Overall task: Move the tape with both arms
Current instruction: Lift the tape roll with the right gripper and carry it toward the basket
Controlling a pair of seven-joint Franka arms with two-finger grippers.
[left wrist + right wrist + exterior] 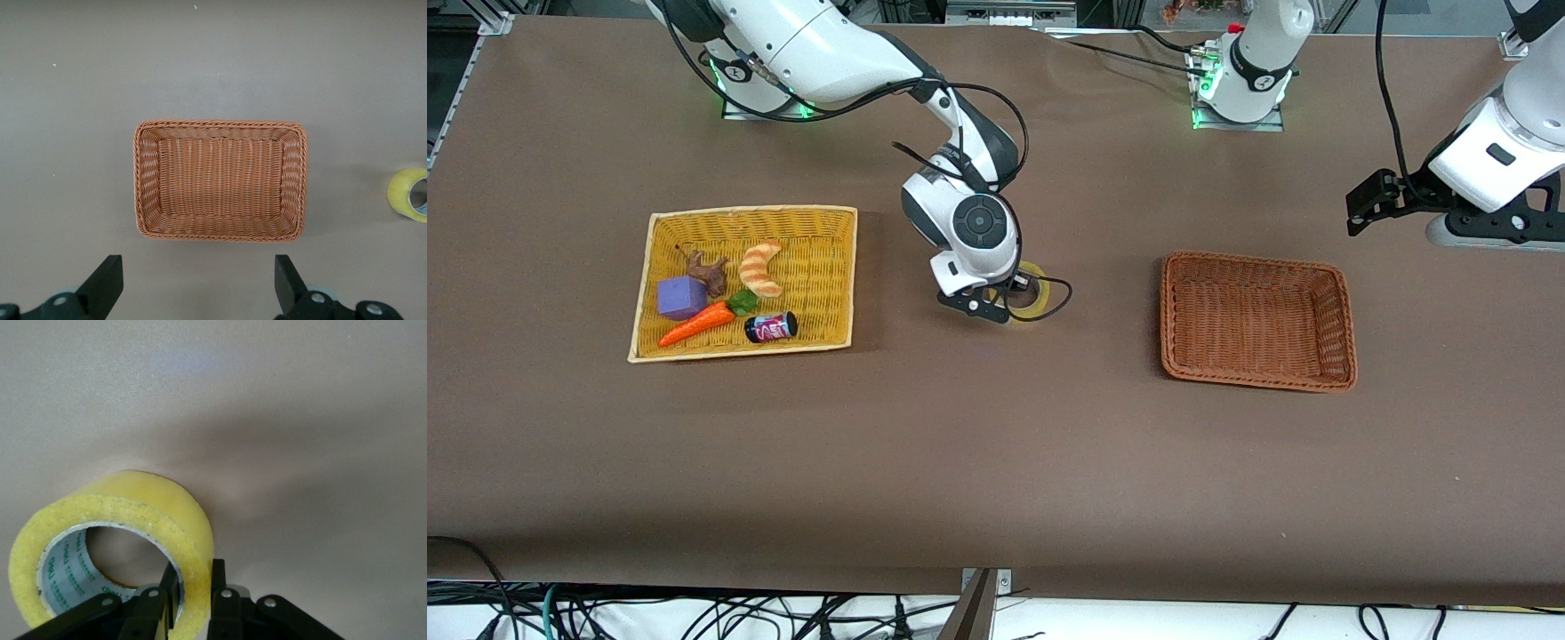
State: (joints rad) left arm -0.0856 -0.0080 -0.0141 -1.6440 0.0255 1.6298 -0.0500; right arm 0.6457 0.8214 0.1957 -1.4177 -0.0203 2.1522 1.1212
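Note:
The tape [1039,286], a yellowish ring with a grey core, is at table level in the middle of the table, between the two baskets. My right gripper [1005,307] is shut on it. In the right wrist view, one finger sits inside the core and the other [218,587] sits outside, pinching the tape [133,520] wall. I cannot tell whether the roll touches the cloth. My left gripper [1360,213] is open and empty in the air, toward the left arm's end of the table. In its own view [198,287] it looks down on the brown basket [220,230], with the tape [407,193] at the frame's edge.
An empty brown wicker basket [1343,329] lies toward the left arm's end. A yellow wicker tray [818,258] toward the right arm's end holds a croissant toy [760,267], a purple cube [682,296], a carrot [696,324], a small can [771,326] and a brown toy [710,271].

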